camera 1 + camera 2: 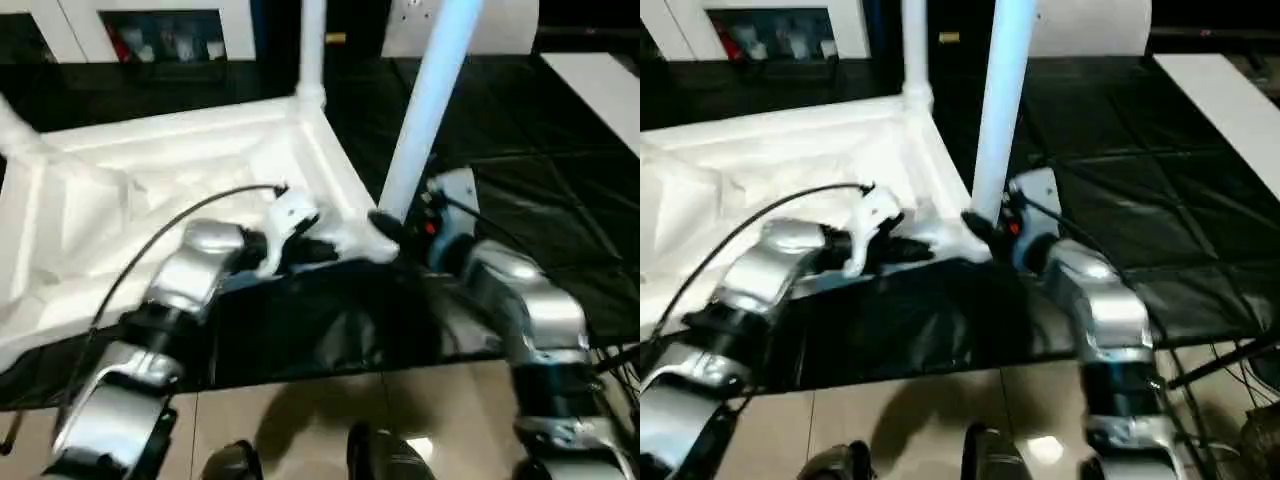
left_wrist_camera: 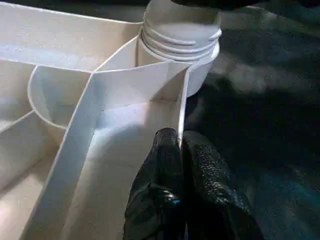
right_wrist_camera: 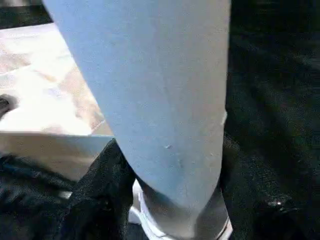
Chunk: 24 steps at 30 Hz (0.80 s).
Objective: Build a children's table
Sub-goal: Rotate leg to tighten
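The children's table top (image 1: pixel 150 190) lies upside down on a black mat, ribbed underside up. One white leg (image 1: pixel 311 45) stands in its far corner socket, and another leg (image 1: pixel 15 135) rises at the far left. My left gripper (image 2: pixel 180 145) is shut on the thin rim wall (image 2: pixel 182 107) just beside the near right corner socket (image 2: pixel 197 70). My right gripper (image 1: pixel 393 226) is shut on the lower end of a third leg (image 1: pixel 425 110), which leans slightly. That leg's threaded end (image 2: pixel 180 35) sits at the socket's mouth with its threads showing.
A white cabinet (image 1: pixel 160 35) with dark glass-fronted compartments stands at the back. A white panel (image 1: pixel 600 90) lies on the mat at the far right. A black cable (image 1: pixel 150 240) arcs over my left forearm. Pale floor tiles (image 1: pixel 330 410) border the mat's near edge.
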{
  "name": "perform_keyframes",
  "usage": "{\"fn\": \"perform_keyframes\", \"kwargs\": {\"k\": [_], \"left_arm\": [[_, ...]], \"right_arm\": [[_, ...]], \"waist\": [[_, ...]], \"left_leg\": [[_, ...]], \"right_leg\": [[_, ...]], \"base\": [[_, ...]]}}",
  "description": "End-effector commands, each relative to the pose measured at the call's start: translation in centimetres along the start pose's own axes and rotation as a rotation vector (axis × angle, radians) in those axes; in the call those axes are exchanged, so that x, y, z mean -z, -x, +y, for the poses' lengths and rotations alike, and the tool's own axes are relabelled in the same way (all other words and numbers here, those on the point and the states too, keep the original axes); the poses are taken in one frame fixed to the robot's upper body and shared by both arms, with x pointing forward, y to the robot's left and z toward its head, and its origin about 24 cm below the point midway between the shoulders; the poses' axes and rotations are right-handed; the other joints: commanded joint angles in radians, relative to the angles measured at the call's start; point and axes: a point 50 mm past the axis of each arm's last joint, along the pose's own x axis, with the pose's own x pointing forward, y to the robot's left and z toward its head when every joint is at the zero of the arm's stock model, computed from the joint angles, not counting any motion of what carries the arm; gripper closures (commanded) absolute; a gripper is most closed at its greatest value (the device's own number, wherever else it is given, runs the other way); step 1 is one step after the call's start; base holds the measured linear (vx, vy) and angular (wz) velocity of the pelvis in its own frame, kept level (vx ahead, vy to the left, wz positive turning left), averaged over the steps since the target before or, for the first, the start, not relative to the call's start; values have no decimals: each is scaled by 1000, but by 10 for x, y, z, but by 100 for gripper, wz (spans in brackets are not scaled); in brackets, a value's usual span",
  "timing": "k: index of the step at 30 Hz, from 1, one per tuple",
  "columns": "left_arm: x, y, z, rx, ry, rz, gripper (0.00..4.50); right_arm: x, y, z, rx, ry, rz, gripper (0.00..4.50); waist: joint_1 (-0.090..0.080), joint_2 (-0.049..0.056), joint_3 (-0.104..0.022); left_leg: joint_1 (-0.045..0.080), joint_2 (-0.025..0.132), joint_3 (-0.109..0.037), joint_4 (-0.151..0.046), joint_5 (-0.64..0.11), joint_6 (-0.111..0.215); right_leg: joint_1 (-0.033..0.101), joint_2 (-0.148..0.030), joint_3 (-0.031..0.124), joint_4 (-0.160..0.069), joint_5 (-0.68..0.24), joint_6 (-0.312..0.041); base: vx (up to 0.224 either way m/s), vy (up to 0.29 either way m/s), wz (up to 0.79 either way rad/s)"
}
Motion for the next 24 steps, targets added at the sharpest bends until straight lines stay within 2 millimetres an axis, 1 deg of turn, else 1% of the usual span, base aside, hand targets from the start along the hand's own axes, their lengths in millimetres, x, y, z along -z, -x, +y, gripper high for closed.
{"fn": "perform_keyframes", "kwargs": {"k": [1,2,3,4,5,6,7,8,9,10,11,12,13,14,15,16,18,19,20,22,23,24], "left_arm": [[-19,-20,-9,-70,-11,-41,450],[-20,-20,-11,-71,-14,-42,450],[-20,-21,-11,-71,-16,-43,450],[-20,-21,-11,-71,-16,-43,450],[-17,-19,-12,-59,-40,-28,450],[-17,-19,-12,-59,-40,-28,450],[-14,-16,-13,-42,-53,-20,450],[-10,-12,-12,-27,-63,-15,450],[-8,-9,-12,-17,-70,-12,450],[-8,-9,-11,-15,-71,-11,450],[-4,-5,-11,3,-80,-1,450],[-4,-5,-11,3,-80,-1,450],[0,-1,-11,27,-92,9,450],[4,3,-11,48,-103,19,450],[8,7,-11,68,-116,29,450],[9,9,-10,73,-119,32,450],[12,13,-9,87,-133,38,450],[15,18,-9,123,-151,36,450],[16,21,-9,148,-166,36,450],[19,24,-9,173,-179,45,450],[22,28,-10,215,-202,61,450],[25,31,-10,244,-217,73,450]], "right_arm": [[14,-20,68,-288,-37,68,241],[13,-21,68,-275,-11,66,241],[13,-21,68,-272,4,64,208],[13,-21,68,-272,4,64,189],[12,-19,66,-270,5,54,179],[12,-19,66,-270,5,54,179],[13,-17,62,-263,4,49,173],[13,-13,56,-262,24,34,157],[13,-11,53,-269,35,23,141],[13,-10,52,-270,37,21,134],[14,-6,44,-264,77,12,130],[14,-6,44,-264,77,12,122],[15,-3,39,-265,97,7,108],[16,1,35,-267,114,2,108],[16,5,28,-268,133,-6,87],[16,7,26,-273,136,-9,83],[17,12,21,-290,146,-14,69],[17,20,13,-320,178,-18,46],[17,25,9,-341,197,-17,46],[17,29,5,-360,213,-18,38],[16,34,1,-392,231,-15,12],[16,37,-2,-412,244,-13,12]], "waist": [[6,-4,-76],[6,-3,-77],[6,-2,-78],[6,-2,-78],[6,-2,-77],[6,-2,-77],[6,3,-72],[7,4,-72],[8,2,-72],[7,1,-72],[7,2,-73],[7,2,-73],[6,5,-72],[5,3,-74],[5,7,-72],[4,7,-74],[4,7,-75],[6,9,-74],[9,8,-74],[9,9,-72],[10,6,-71],[10,6,-71]], "left_leg": [[1,28,-4,-57,-166,58],[-1,29,-4,-57,-158,62],[0,30,-3,-56,-147,68],[0,31,-2,-55,-144,73],[0,30,-2,-55,-140,83],[0,30,-2,-55,-140,83],[-1,30,-3,-57,-159,84],[-1,30,-3,-57,-165,82],[-1,30,-3,-57,-175,79],[-2,29,-3,-57,-176,79],[-1,31,-3,-57,-172,80],[-1,31,-3,-57,-172,80],[-5,31,-4,-58,-161,82],[-6,31,-5,-57,-152,85],[-5,33,-4,-56,-148,90],[-5,33,-3,-55,-146,93],[-3,34,-2,-53,-127,102],[-2,35,0,-52,-120,109],[-1,36,1,-51,-126,111],[-1,37,1,-51,-133,111],[0,37,2,-52,-148,107],[0,37,2,-52,-148,107]], "right_leg": [[61,-46,43,-76,-387,-158],[64,-45,43,-72,-351,-169],[65,-45,44,-68,-310,-181],[65,-44,45,-67,-292,-188],[68,-45,45,-65,-267,-200],[68,-45,45,-65,-267,-200],[68,-46,45,-69,-282,-201],[69,-47,45,-70,-291,-199],[69,-48,45,-71,-309,-191],[69,-48,45,-72,-311,-187],[69,-47,45,-71,-303,-188],[69,-47,45,-71,-303,-188],[72,-47,45,-67,-284,-194],[74,-47,45,-65,-263,-200],[73,-48,46,-63,-240,-207],[74,-47,47,-62,-226,-212],[75,-45,48,-56,-180,-233],[75,-46,49,-54,-156,-249],[78,-45,49,-54,-154,-250],[77,-45,49,-55,-166,-254],[78,-45,48,-58,-195,-247],[78,-45,48,-58,-195,-247]], "base": [[0,0,0],[0,0,0],[0,0,0],[0,0,0],[0,0,0],[0,0,0],[0,0,0],[0,0,0],[0,0,0],[0,0,0],[0,0,0],[0,0,0],[0,0,0],[0,0,0],[0,0,0],[0,0,0],[0,0,0],[0,0,0],[0,0,0],[0,0,0],[0,0,0],[0,0,0]]}}
